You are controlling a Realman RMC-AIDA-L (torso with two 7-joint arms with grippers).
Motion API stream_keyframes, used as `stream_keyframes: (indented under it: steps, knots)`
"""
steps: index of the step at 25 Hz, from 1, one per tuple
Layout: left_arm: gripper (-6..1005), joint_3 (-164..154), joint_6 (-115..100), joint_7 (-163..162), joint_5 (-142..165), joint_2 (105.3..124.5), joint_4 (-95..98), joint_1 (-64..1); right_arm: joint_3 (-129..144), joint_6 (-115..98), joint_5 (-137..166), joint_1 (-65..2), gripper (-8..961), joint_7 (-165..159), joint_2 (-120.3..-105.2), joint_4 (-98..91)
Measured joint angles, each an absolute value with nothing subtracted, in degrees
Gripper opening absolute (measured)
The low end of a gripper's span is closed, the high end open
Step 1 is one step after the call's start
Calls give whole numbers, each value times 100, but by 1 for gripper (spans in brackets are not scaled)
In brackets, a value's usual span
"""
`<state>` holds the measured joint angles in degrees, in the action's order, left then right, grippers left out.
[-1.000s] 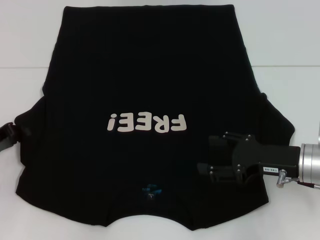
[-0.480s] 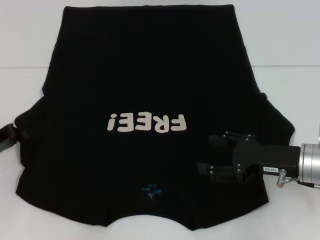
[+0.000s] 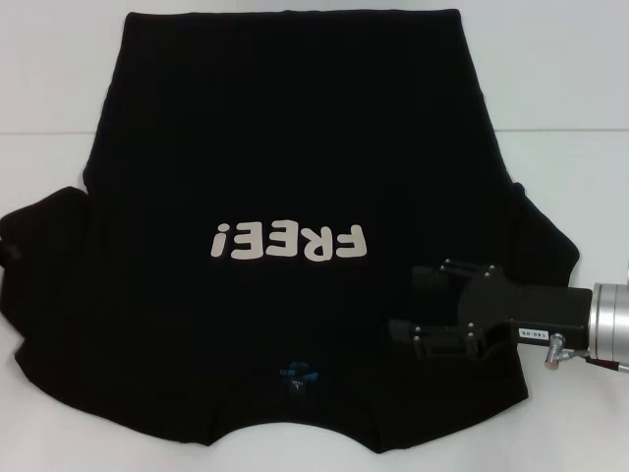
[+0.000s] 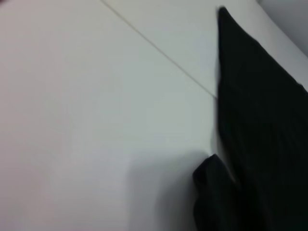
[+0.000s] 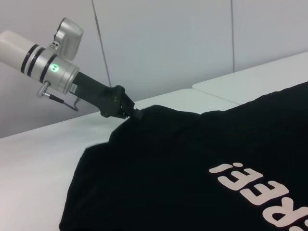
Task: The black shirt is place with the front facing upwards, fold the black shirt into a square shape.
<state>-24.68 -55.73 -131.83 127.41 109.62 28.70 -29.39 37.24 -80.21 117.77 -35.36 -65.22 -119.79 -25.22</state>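
- The black shirt [image 3: 295,197] lies spread flat on the white table [image 3: 570,79], front up, filling most of the head view.
- White "FREE!" lettering [image 3: 288,241] reads upside down from my head camera, so the collar is at the near edge and the hem at the far edge.
- Small blue neck label [image 3: 298,375] sits just inside the collar, near the bottom edge of the view.
- Left sleeve [image 3: 39,231] is pulled out sideways toward the left edge of the table, its tip lifted a bit.
- My left gripper [image 5: 131,111] is at that sleeve tip; in the right wrist view its fingers are pinched shut on the cloth edge, raising a small peak.
- Left wrist view shows only the shirt's edge [image 4: 260,120] against bare table plus a dark bunched bit of cloth; my own fingers don't show there.
- My right gripper [image 3: 408,307] is low over the shirt's right shoulder area, just beside the lettering, reaching in from the right edge.
- Its two black fingers [image 3: 428,276] are spread apart, nothing between them; whether they touch the cloth I can't tell.
- Right sleeve [image 3: 545,236] lies flat on the table beyond my right arm.
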Motion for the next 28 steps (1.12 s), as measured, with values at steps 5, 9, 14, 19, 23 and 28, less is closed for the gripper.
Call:
stream_keyframes:
  steps: [5, 9, 14, 19, 23, 28]
  knots:
    - [3, -2403, -5562, -13201, 12744, 10915, 2949, -2878, 3718, -8023, 11777, -3528, 892, -6522, -11979, -2522]
    - [3, -2329, -5546, -13204, 12756, 10911, 2988, -2827, 3719, -8024, 11777, -3524, 892, -6522, -11979, -2522]
    - [2, -2256, -5532, -13206, 12759, 10920, 2988, -2780, 3718, -8025, 11777, -3524, 892, -6522, -11979, -2522]
    - [2, -2151, -5442, -13208, 12737, 10934, 2988, -2711, 3722, -8018, 11777, -3524, 892, -6522, -11979, -2522]
    - [2, -2048, -5388, -13201, 12721, 10942, 2990, -2695, 3721, -8011, 11777, -3529, 892, -6521, -11983, -2523]
    - [2, -1917, -5382, -13146, 12711, 10950, 2999, -2704, 3727, -7997, 11777, -3533, 892, -6521, -11988, -2523]
